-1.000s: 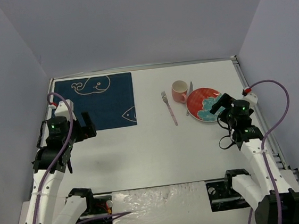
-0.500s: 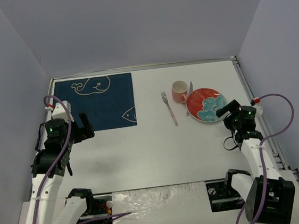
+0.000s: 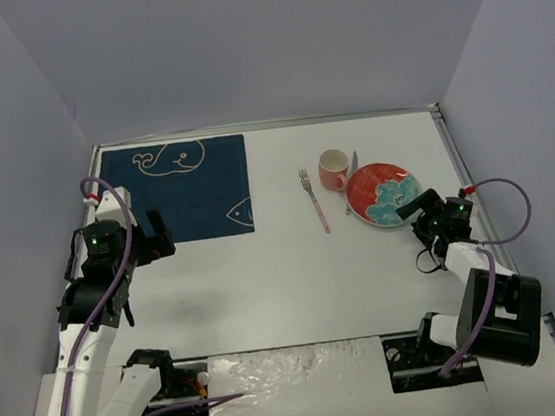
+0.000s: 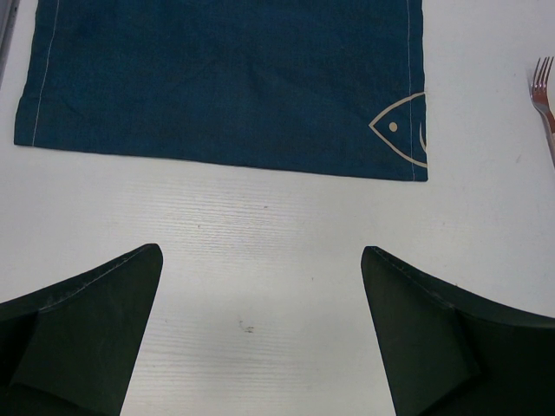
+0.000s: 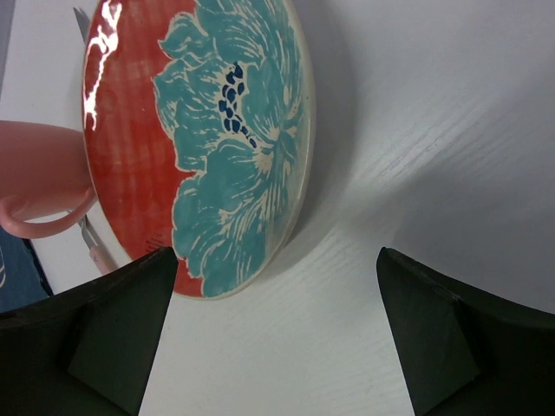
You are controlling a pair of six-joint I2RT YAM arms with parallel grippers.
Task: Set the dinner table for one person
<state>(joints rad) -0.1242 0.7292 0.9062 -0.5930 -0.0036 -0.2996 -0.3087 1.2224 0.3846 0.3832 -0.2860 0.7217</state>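
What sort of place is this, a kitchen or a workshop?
Probably a robot test booth, not a kitchen: plain walls box in a white table, a left arm and a right arm are bolted at its near edge, and a placemat, plate, mug and fork lie on it.

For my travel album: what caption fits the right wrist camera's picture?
Open right gripper facing a red plate with a teal flower on the white dinner table, pink mug beside it.

right tool (image 3: 419,207) beside plate (image 3: 383,194) | left tool (image 3: 158,234) beside placemat (image 3: 184,189)
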